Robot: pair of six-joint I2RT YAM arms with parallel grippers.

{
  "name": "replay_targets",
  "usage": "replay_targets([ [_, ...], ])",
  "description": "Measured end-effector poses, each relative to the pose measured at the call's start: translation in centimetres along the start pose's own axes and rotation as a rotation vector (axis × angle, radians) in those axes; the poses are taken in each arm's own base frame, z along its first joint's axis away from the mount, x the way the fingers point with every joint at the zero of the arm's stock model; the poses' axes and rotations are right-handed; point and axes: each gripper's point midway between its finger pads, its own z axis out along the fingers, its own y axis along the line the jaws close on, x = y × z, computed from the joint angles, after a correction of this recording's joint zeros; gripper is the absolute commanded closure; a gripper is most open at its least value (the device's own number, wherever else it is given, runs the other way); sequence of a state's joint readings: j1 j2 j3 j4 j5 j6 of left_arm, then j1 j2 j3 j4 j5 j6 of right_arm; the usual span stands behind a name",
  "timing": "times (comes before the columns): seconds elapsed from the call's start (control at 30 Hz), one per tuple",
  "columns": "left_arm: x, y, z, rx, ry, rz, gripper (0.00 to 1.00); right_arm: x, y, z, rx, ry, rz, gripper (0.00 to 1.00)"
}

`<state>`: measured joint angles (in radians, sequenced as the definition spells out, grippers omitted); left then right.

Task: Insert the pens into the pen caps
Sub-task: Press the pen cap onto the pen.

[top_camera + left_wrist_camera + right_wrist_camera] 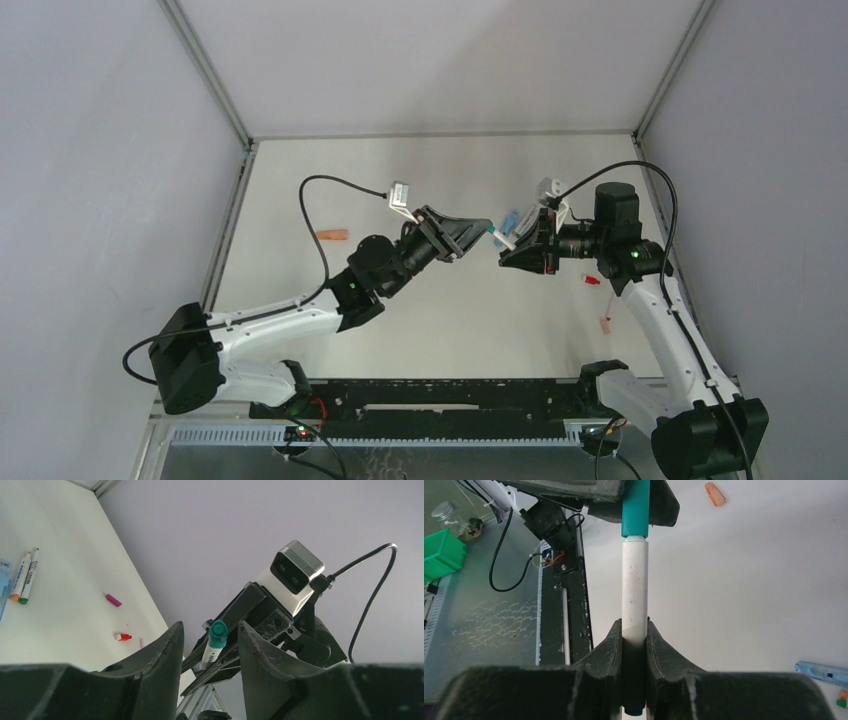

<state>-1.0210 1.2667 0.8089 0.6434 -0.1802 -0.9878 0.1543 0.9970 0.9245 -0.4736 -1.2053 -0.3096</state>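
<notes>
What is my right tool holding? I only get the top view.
Observer: A white pen, pinched between the fingers of the right tool.
Operator: Is a cap on it?
Observer: Yes, a teal cap sits on the pen's far end.
Operator: And the left tool?
Observer: The left tool has its fingers apart on either side of that cap, with gaps showing.

Three slim white-barrelled marker pens — a teal-capped pen (634,595), an orange-ended pen (21,575), a green-ended pen (30,575). Three loose short plastic caps — salmon-orange cap (332,235), magenta cap (113,600), red cap (123,637). One light blue tube (821,672).
</notes>
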Motion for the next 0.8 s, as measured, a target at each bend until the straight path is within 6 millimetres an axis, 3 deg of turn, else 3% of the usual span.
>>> replay_targets([
  [0.8, 0.42, 0.58, 0.28, -0.015, 0.009, 0.008, 0.53, 0.4, -0.44, 0.26, 0.027, 0.021, -0.025, 1.0],
])
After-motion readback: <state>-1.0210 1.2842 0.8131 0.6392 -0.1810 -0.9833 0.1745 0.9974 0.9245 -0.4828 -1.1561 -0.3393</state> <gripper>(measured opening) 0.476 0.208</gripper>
